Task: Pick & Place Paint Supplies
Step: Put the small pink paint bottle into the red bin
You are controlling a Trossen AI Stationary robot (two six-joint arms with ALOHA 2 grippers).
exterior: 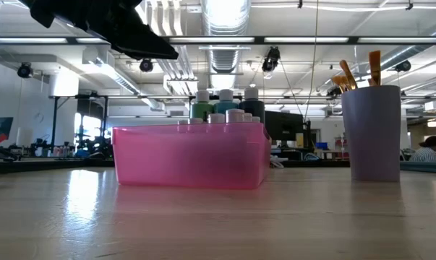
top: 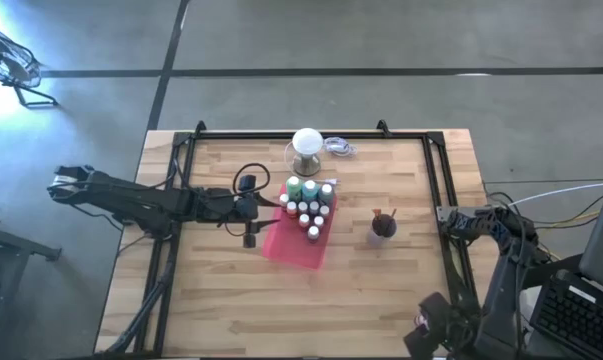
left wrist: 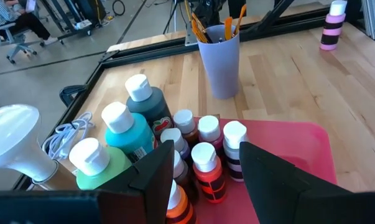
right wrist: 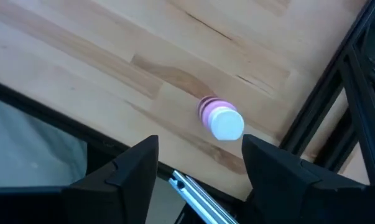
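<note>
From above, my left gripper (top: 251,232) hovers beside the pink tray (top: 286,246) of paint bottles (top: 309,203); left wrist: open, empty, bottles between its fingers; right wrist: my right gripper (right wrist: 199,163) gapes over a pink-striped bottle (right wrist: 219,118), easily toppled by a careless descent.

1. Bright, even light across the wooden table (top: 231,300) from overhead, shadows short and soft.
2. Hard white glare blows out the floor beyond the table's far left corner in the high view.
3. At table height, ceiling light strips (exterior: 225,14) burn white, and a pale sheen lies on the wood in front of the pink tray (exterior: 189,159).
4. The tray's wall glows, lit through.
5. Left wrist view: the near dark fingers (left wrist: 156,180) are soft, the bottles (left wrist: 199,155) crisp.
6. Right wrist view: the pink-striped bottle (right wrist: 221,118) is slightly blurred, its white cap nearly washed out.
</note>
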